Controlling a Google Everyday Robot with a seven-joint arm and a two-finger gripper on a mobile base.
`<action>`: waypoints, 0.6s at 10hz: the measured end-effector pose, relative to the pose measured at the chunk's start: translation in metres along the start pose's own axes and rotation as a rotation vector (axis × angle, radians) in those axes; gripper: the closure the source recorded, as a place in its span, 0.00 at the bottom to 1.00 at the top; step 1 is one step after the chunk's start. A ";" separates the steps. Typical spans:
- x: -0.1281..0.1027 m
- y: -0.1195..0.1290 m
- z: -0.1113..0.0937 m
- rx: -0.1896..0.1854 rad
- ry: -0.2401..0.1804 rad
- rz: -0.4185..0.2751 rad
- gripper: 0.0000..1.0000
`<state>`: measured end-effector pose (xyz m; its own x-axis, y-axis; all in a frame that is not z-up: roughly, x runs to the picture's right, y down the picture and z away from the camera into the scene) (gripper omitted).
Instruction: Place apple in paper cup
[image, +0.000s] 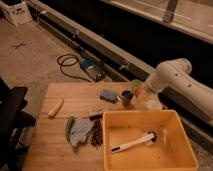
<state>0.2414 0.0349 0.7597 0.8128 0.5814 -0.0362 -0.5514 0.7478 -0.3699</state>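
Tool (140, 93) sits at the far right edge of the wooden desk (55, 135), above the white paper cup (153, 105), carrying the red-orange apple (138, 92) clamped between its fingers. Just left of it stands a dark metallic cup (127, 97), with a blue-grey block (108, 95) beyond. A large yellow bin (145, 140) holds a white utensil (132, 143); a banana (55, 107) lies well apart to the left
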 end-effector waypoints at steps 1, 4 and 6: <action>0.025 -0.001 -0.008 0.019 0.017 0.059 1.00; 0.100 0.001 -0.026 0.063 0.053 0.263 0.95; 0.117 -0.003 -0.028 0.085 0.056 0.309 0.79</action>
<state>0.3427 0.0920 0.7308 0.6119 0.7687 -0.1863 -0.7857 0.5637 -0.2546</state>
